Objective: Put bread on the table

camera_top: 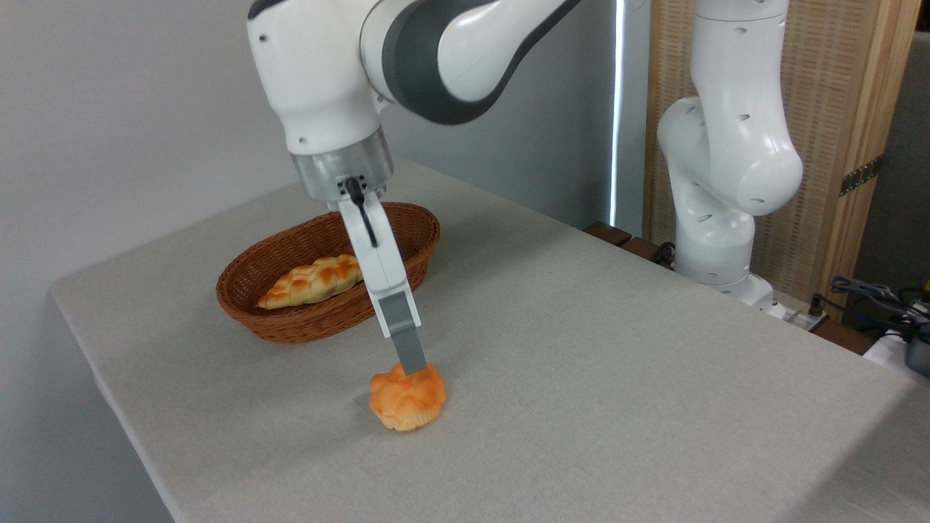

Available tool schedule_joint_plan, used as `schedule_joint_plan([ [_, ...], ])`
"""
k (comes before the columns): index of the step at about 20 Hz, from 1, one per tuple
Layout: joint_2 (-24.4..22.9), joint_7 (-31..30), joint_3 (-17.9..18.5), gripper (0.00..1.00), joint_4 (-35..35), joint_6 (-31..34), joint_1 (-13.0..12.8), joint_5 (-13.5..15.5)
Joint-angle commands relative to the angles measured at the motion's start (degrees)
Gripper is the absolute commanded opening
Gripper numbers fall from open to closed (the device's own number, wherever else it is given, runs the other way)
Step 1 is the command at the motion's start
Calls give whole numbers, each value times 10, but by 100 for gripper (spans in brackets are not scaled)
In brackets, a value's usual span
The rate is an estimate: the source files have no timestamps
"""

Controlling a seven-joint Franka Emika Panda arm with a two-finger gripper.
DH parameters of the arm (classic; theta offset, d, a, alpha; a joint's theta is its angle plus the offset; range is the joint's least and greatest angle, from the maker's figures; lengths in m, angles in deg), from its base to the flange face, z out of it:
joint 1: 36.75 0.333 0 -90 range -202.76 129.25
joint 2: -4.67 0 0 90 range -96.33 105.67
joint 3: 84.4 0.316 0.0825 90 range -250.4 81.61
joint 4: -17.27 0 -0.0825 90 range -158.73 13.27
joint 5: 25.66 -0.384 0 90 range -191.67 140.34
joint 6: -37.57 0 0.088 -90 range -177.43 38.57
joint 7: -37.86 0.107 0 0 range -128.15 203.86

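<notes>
The bread (407,398), judged light and stiff, is best taken across its sides; the end effector's state cannot be told.

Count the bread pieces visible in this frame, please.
2. A round bun sits on the table under the gripper; a braided loaf lies in the wicker basket. The arm may hide more inside the basket.
</notes>
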Motion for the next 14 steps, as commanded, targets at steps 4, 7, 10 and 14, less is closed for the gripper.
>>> schedule_joint_plan([
  [4,-24,-23,14,100,50,27,9,25],
  [7,-33,-40,-3,100,82,71,21,30],
  [10,-30,-121,-42,100,117,102,72,40],
  [14,-29,-251,-92,100,133,101,119,56],
])
